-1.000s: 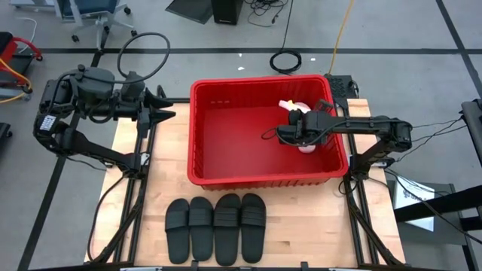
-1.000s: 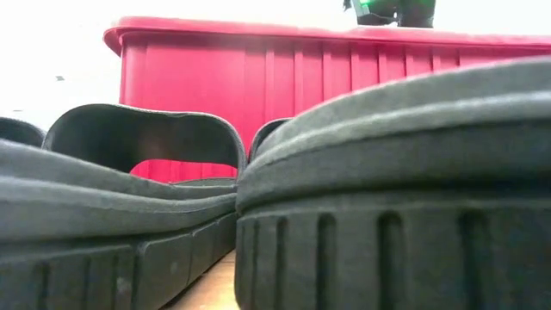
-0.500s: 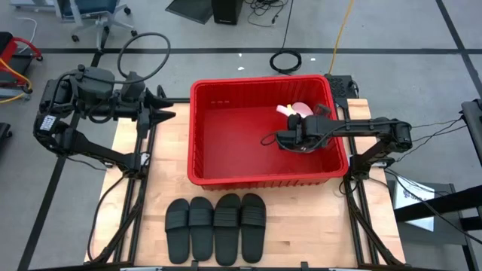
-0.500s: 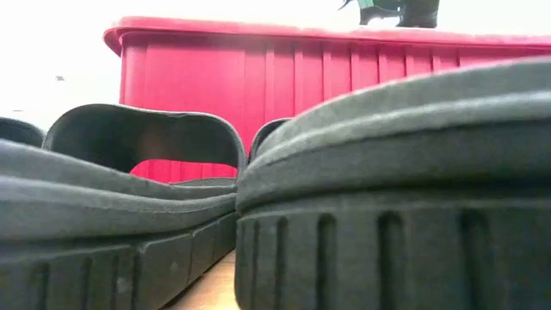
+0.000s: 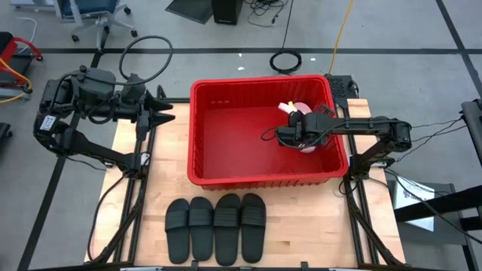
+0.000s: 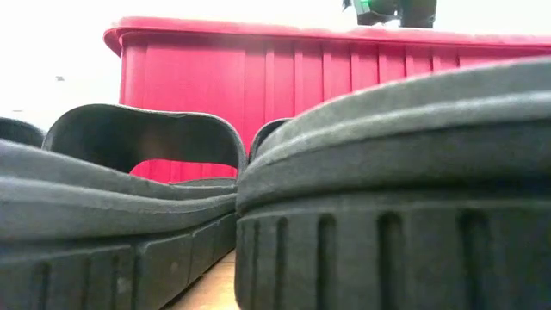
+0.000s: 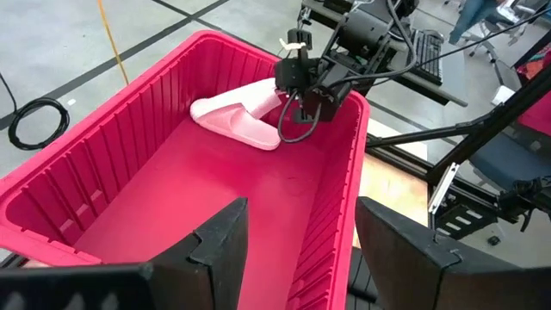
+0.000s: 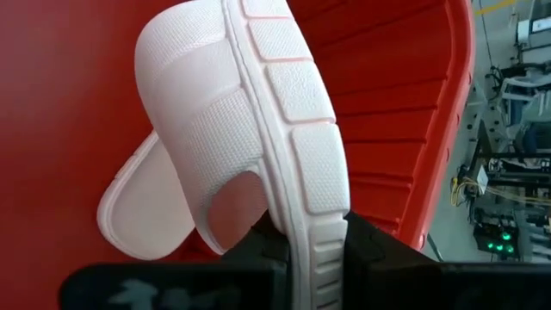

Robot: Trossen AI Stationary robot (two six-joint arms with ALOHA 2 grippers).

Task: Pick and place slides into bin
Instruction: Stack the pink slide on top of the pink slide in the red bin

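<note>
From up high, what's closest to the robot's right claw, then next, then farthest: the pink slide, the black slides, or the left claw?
1. Pink slide: clamped in the right gripper, inside the red bin.
2. Black slides: on the table in front of the bin.
3. Left gripper: beyond the bin's left side.

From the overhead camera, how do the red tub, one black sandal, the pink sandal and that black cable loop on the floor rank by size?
1. Red bin, by far the largest.
2. Black slide.
3. Floor cable coil, smaller, though it lies lower than the table.
Pink slide: unranked, since the right gripper, shut on it, hides most of it.
</note>
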